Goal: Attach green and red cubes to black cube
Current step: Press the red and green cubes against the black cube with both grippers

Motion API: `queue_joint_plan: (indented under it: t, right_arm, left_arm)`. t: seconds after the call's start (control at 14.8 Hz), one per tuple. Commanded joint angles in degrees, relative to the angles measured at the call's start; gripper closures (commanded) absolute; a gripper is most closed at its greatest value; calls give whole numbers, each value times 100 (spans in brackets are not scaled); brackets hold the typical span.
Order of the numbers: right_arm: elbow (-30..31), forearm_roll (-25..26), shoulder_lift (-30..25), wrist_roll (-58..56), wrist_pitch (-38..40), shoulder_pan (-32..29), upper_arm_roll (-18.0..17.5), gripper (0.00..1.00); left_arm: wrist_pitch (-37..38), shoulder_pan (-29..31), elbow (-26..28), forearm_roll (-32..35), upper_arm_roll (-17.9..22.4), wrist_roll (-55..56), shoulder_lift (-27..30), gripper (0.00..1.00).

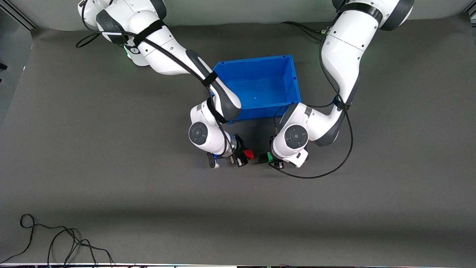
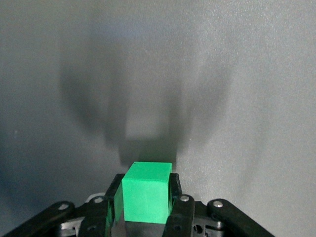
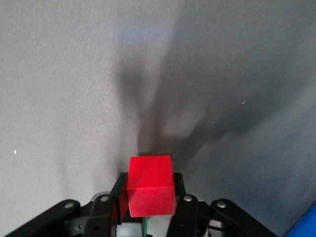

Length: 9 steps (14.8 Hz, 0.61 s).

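My left gripper [image 1: 267, 157] is shut on the green cube [image 1: 269, 155], held above the grey mat close to the blue bin. In the left wrist view the green cube [image 2: 147, 192] sits squarely between the two black fingers [image 2: 177, 192], with its shadow on the mat below. My right gripper [image 1: 244, 156] is shut on the red cube [image 1: 248, 154], which sits a short gap from the green one, toward the right arm's end of the table. The red cube [image 3: 150, 190] is slightly tilted between the fingers [image 3: 118, 192]. The black cube is against the green cube, between it and the red one.
A blue bin [image 1: 256, 59] stands on the mat beneath both forearms, farther from the front camera than the two cubes. A loose black cable [image 1: 55, 242] lies near the mat's front edge toward the right arm's end. Another cable [image 1: 334, 163] loops off the left wrist.
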State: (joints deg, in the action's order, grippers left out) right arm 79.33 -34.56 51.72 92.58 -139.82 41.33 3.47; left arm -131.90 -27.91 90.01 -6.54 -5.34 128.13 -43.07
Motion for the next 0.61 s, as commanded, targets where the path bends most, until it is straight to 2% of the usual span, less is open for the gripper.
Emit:
queue_joint_plan:
  t: [0.0,0.2,0.54]
  right_arm:
    - [-190,55,181,164,-299,68,66,71]
    - [-312,63,295,453,-555,60,66,71]
    - [-392,89,330,569,-555,68,93,70]
  left_arm:
    - [42,-180,-160,-84,104,133,-70,84]
    - [85,-223,-160,47,104,46,-70,83]
    - [24,-259,-168,-5,104,151,-79,83]
